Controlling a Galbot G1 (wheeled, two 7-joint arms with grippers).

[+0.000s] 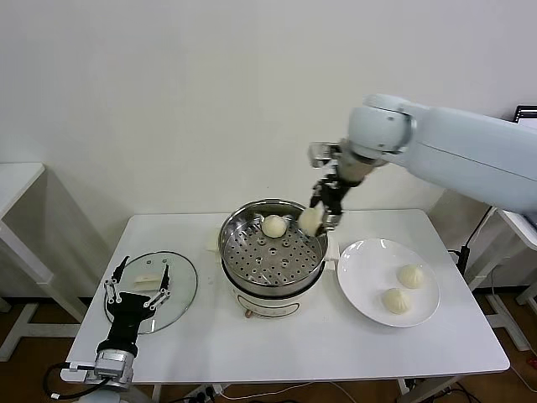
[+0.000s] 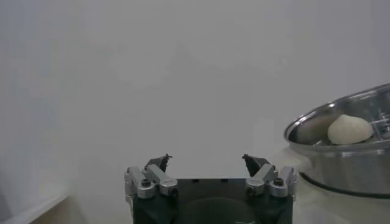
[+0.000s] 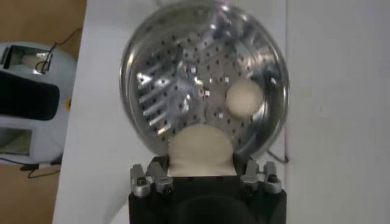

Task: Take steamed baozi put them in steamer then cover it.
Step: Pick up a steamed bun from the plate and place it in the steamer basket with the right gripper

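The shiny steamer (image 1: 252, 252) stands mid-table on its cream pot base, with one baozi (image 1: 273, 225) on its perforated floor. My right gripper (image 1: 320, 220) is shut on a second baozi (image 1: 310, 222) and holds it over the steamer's right rim. In the right wrist view this baozi (image 3: 200, 149) sits between the fingers above the basket (image 3: 183, 73), with the other baozi (image 3: 242, 99) beyond. Two more baozi (image 1: 411, 276) (image 1: 395, 300) lie on the white plate (image 1: 361, 260). My left gripper (image 1: 136, 285) is open, raised at the left over the glass lid (image 1: 172, 290).
The glass lid with its white handle (image 1: 147, 280) lies flat at the table's left. The left wrist view shows the steamer's rim (image 2: 317, 125) with a baozi (image 2: 349, 129) inside. A second white table (image 1: 13, 180) stands at far left.
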